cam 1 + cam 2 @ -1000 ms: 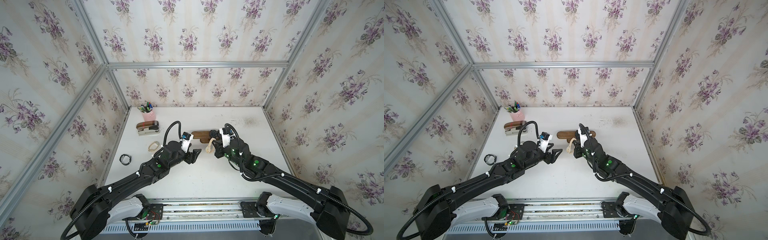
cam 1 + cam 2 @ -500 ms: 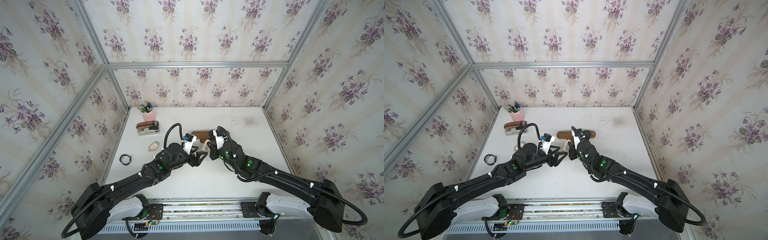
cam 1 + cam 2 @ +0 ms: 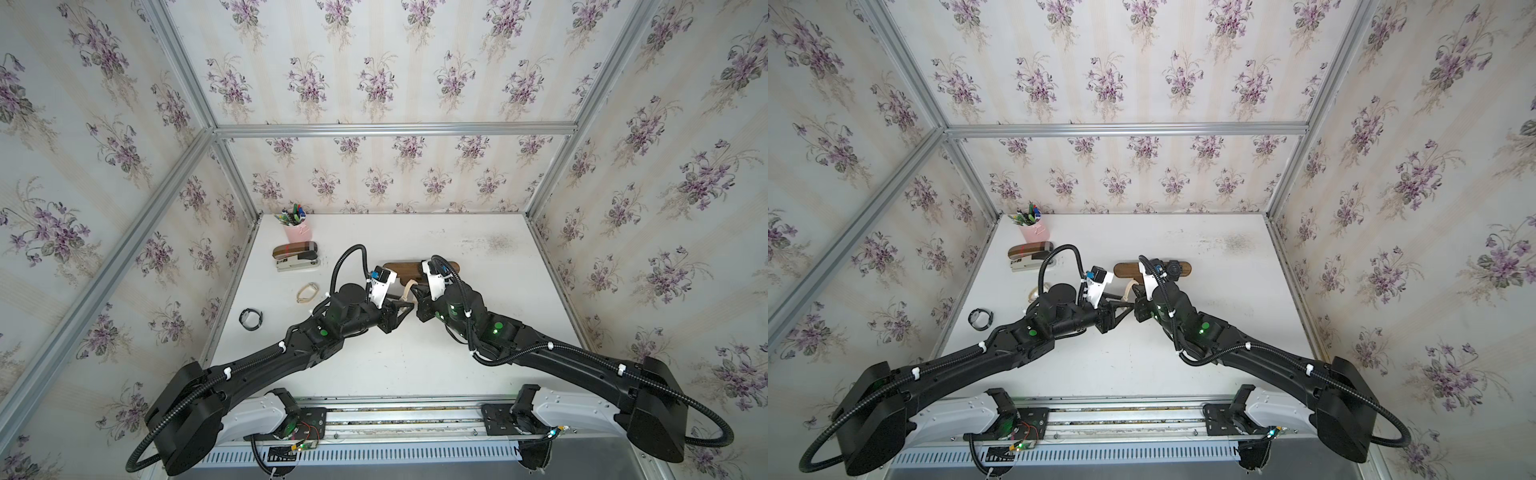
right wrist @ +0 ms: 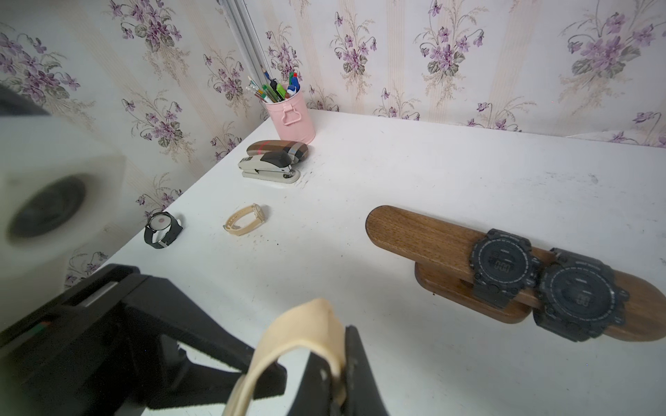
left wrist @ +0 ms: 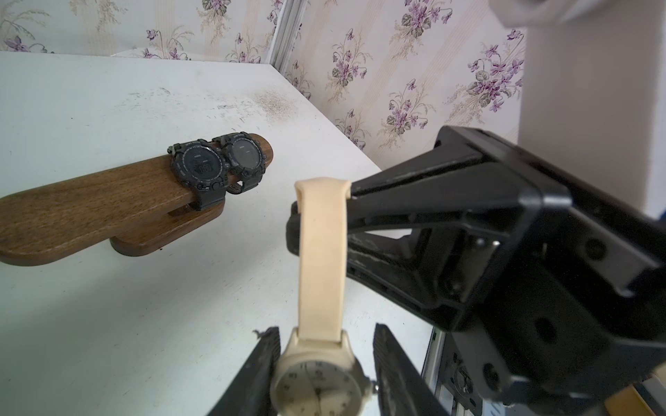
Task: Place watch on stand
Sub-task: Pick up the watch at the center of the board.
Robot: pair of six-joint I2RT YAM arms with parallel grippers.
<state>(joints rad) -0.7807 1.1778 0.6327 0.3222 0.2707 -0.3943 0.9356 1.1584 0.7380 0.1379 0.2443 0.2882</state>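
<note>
A cream-strapped watch hangs above the table between both arms, seen in both top views. My right gripper is shut on the looped strap. My left gripper has its fingers on either side of the round face. One finger lies against the case and the crown meets the other. The stand, a dark wooden bar, is just behind the grippers. Two black digital watches sit on its right half.
Another cream watch and a black watch lie on the table to the left. A stapler, a plaid case and a pink pen cup stand at the back left. Walls enclose the white table.
The two arms have come together at the table's middle. My left gripper's jaws have narrowed round the watch face, while the right gripper still holds the strap.
</note>
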